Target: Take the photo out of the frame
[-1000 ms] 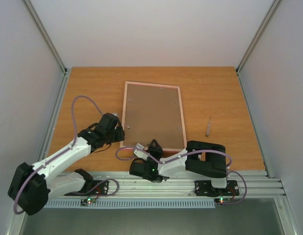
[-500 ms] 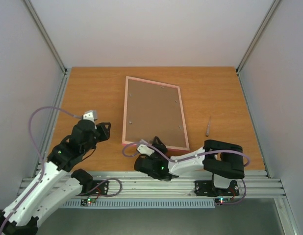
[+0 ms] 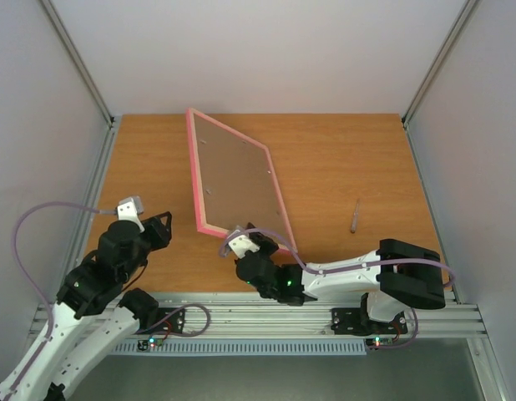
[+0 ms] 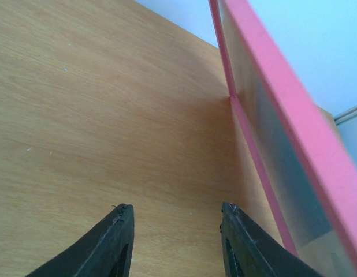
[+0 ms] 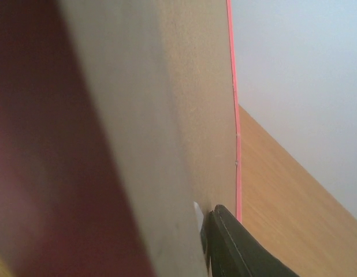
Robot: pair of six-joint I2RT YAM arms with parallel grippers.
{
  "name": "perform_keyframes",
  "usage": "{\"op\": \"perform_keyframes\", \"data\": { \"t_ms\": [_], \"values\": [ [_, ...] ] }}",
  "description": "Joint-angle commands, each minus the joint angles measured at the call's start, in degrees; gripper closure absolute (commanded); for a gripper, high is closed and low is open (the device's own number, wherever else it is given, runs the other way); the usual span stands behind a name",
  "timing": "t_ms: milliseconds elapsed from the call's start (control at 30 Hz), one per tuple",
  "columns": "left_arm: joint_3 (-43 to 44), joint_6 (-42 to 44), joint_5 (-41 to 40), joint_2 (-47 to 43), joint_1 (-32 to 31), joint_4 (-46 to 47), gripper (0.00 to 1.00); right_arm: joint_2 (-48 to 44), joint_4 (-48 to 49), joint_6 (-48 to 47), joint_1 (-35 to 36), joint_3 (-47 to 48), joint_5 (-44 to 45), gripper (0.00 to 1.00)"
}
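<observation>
Across the middle of the orange wooden surface (image 3: 358,159), the frame (image 3: 233,180) sits steeply tilted. Its right long side is raised, its brown back board is turned up and to the right, and its pink rim is bright along the left and near sides. The glazed front faces the left arm, but the photo behind it cannot be made out. The right claw (image 3: 260,241) is closed on the frame's near edge, one dark finger pressed against the board. The left claw (image 3: 154,224) hovers just left of the frame, spread wide and holding nothing. A small grey stick (image 3: 355,215) lies well to the right.
</observation>
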Motion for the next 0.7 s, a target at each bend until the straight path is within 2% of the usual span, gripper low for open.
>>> {"op": "perform_keyframes", "data": {
  "t_ms": [0,167,667],
  "values": [
    [0.2,0.1,-2.0,-1.5,0.2,-0.5,0.55,-2.7,16.1,3.9,0.4,0.8,-9.2,0.99],
    [-0.1,0.0,-1.9,-2.0,0.2,-0.8,0.54,-3.7,22.7,8.7,-0.6,-0.8,-13.3,0.99],
    [-1.6,-0.7,-2.0,-2.8,0.3,-0.4,0.54,-3.4,36.9,37.6,-9.5,-10.9,-26.2,0.99]
  ]
}}
